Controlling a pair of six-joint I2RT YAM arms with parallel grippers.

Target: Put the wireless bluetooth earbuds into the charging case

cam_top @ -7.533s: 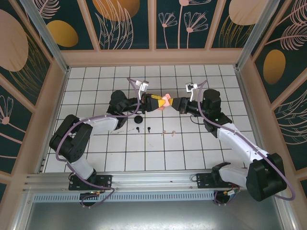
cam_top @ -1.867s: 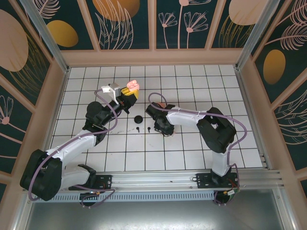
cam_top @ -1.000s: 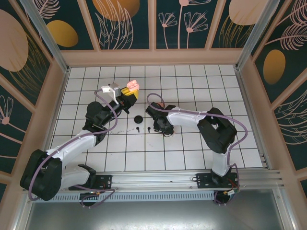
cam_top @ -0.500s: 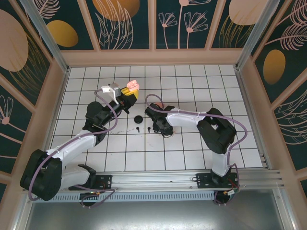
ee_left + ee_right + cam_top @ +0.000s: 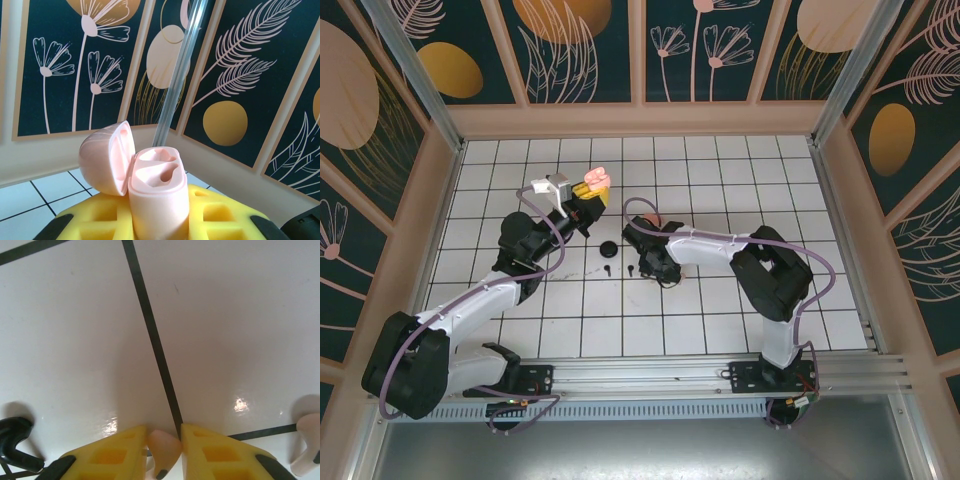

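**A:** Pinching anything, the right gripper [image 5: 164,436]?

**B:** Not yet. Its two yellow fingers [image 5: 107,456] are partly open around a pink earbud [image 5: 164,452], low against the white tiled table [image 5: 225,330] beside a dark grout line.

**A:** Other buds nearby?

**B:** A second pink earbud [image 5: 306,450] lies on the tile just to one side of the fingers, and a black earbud [image 5: 15,440] lies on the other side. From above, a further black bud [image 5: 607,268] lies left of that gripper [image 5: 656,272], with a round black disc [image 5: 609,249] just beyond it.

**A:** And the charging case?

**B:** Farther back, well apart from the buds. The left gripper [image 5: 592,186] holds it raised off the tiles. The pink charging case [image 5: 157,205] stands upright, clamped between yellow pads [image 5: 85,222]. Its lid [image 5: 102,160] is swung open to the side, and two hollow sockets show on top.

**A:** Behind it?

**B:** Dark wall panels [image 5: 235,65] painted with flowers and leaves.
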